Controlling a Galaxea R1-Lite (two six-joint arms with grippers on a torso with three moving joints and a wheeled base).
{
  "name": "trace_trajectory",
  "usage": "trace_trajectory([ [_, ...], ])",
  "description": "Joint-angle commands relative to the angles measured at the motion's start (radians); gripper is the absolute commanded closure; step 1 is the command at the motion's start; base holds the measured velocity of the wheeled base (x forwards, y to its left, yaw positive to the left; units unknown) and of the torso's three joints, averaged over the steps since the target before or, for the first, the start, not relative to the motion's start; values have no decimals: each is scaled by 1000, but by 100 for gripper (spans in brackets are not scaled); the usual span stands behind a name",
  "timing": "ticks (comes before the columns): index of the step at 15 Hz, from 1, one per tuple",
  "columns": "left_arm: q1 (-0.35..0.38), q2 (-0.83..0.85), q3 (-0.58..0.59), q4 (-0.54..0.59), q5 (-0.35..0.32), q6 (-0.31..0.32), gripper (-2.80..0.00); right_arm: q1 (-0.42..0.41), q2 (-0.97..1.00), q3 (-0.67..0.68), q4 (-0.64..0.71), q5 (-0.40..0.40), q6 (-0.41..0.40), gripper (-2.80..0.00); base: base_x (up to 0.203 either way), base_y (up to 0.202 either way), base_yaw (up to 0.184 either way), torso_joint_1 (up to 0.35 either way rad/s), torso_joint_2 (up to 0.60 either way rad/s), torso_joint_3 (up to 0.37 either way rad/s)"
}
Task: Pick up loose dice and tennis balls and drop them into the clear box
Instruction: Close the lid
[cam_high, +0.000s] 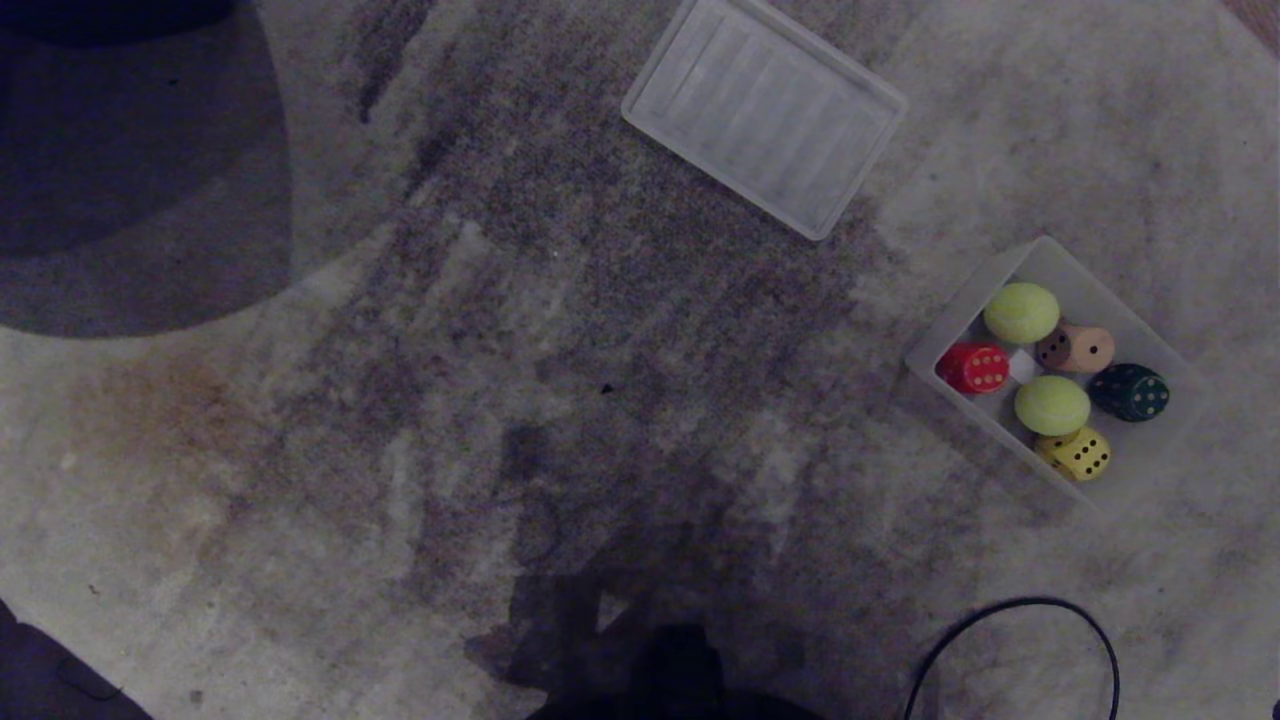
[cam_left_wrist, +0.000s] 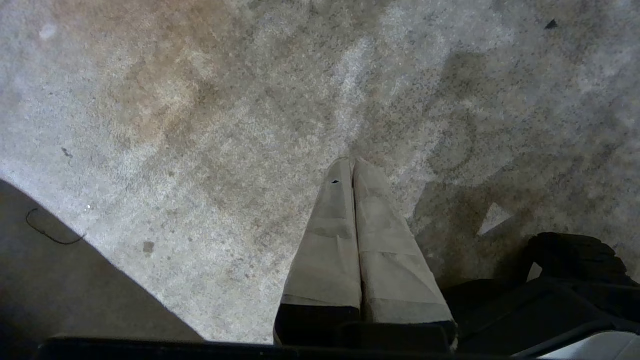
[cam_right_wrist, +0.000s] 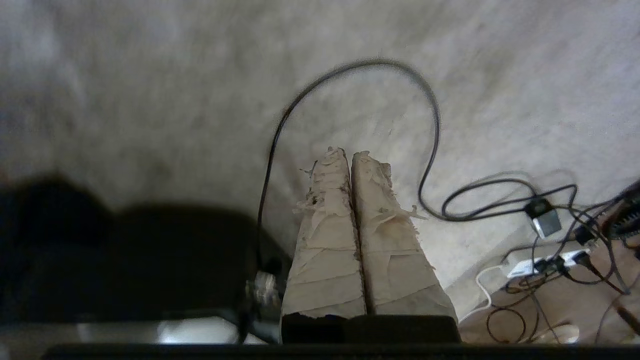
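Observation:
The clear box (cam_high: 945, 335) sits on the carpet at the right of the head view. Inside it lie two tennis balls (cam_high: 1021, 312) (cam_high: 1052, 404) and several dice: a red die (cam_high: 973, 367), a tan die (cam_high: 1075, 348), a dark green die (cam_high: 1129, 391) and a yellow die (cam_high: 1075, 453). No loose die or ball shows on the carpet. Neither arm appears in the head view. My left gripper (cam_left_wrist: 352, 162) is shut and empty above bare carpet. My right gripper (cam_right_wrist: 349, 152) is shut and empty, its taped fingers pressed together above carpet and cables.
The flat ribbed lid (cam_high: 765, 112) lies on the carpet at the back. A black cable (cam_high: 1010, 610) loops at the lower right, also seen as a cable loop (cam_right_wrist: 350, 67) by the right gripper. A tangle of wires and adapters (cam_right_wrist: 545, 222) lies beyond. A dark shape (cam_high: 140, 160) fills the far left.

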Motion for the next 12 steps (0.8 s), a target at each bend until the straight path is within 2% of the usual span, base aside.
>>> trace_trajectory([
  [1,0,2,2,0,1,-1,0,2,-218,28,43,42,-12,0,0,0,0,0,0,0],
  [3,0,2,2,0,0,-1,0,3,-269,46,87,90,-41,0,0,0,0,0,0,0],
  [4,0,2,2,0,1,-1,0,4,-264,63,66,108,-76,0,0,0,0,0,0,0],
  [8,0,2,2,0,0,-1,0,9,-265,75,37,132,-98,0,0,0,0,0,0,0],
  [10,0,2,2,0,1,-1,0,96,-305,73,44,138,-105,0,0,0,0,0,0,0],
  [12,0,2,2,0,1,-1,0,98,-369,72,46,137,-95,0,0,0,0,0,0,0],
])
